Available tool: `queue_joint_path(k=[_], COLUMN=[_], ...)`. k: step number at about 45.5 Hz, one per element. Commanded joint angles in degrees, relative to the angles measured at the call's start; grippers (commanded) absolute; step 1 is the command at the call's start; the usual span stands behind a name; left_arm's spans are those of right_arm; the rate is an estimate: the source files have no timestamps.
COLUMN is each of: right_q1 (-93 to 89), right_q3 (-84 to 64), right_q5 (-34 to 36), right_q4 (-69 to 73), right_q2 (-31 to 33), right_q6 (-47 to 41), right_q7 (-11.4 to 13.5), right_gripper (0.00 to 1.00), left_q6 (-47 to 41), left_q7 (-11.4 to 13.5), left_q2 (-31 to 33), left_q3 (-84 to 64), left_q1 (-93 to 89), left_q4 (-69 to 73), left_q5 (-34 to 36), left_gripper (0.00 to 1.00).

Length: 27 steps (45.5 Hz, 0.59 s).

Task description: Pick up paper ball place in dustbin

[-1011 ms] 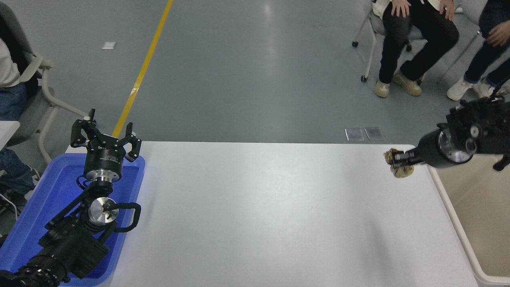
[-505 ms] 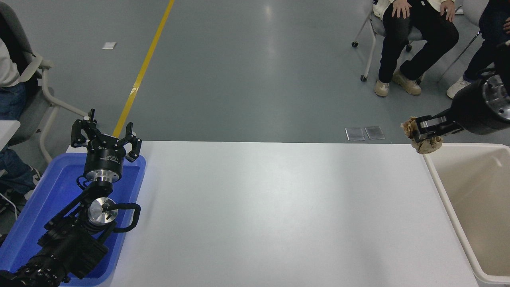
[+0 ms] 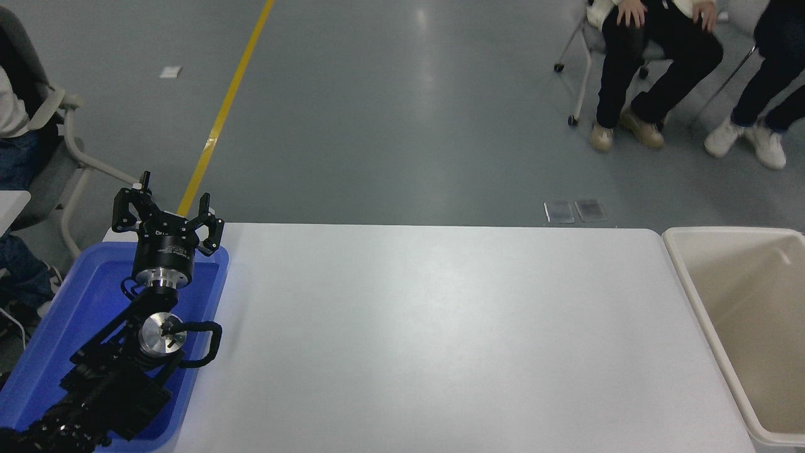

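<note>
The left gripper (image 3: pixel 167 214) is parked over the blue tray (image 3: pixel 44 340) at near left, fingers spread, holding nothing. The dustbin (image 3: pixel 682 277) stands at the right; the paper ball cannot be seen. People sit far right

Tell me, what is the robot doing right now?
Right now only the left gripper shows, parked with open jaws over the blue tray at the white table's left end. The right arm is out of view, and no paper ball can be seen. The cream dustbin stands at the table's right end, and what shows of its inside looks empty. People sit on chairs beyond the table.
</note>
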<state>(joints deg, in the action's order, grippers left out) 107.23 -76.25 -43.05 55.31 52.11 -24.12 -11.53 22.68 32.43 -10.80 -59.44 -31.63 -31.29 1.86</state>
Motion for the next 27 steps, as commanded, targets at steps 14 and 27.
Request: queue_joint_path(k=[14, 27], right_q1=[-54.8, -64.2], right_q3=[43.4, 45.2], right_q5=[-0.3, 13.6], right_q4=[-38.0, -45.1], right_q2=[-4.3, -11.8], right_q6=[5.9, 12.1], right_q7=[-2.4, -1.5], right_gripper=[0.0, 0.0], left_q6=[0.0, 0.0], left_q7=[0.0, 0.0], left_q2=[0.0, 0.0], left_q3=[-0.1, -0.1], left_q1=[0.0, 0.0], left_q4=[0.0, 0.0], left_q5=[0.0, 0.0], left_gripper=[0.99, 0.99])
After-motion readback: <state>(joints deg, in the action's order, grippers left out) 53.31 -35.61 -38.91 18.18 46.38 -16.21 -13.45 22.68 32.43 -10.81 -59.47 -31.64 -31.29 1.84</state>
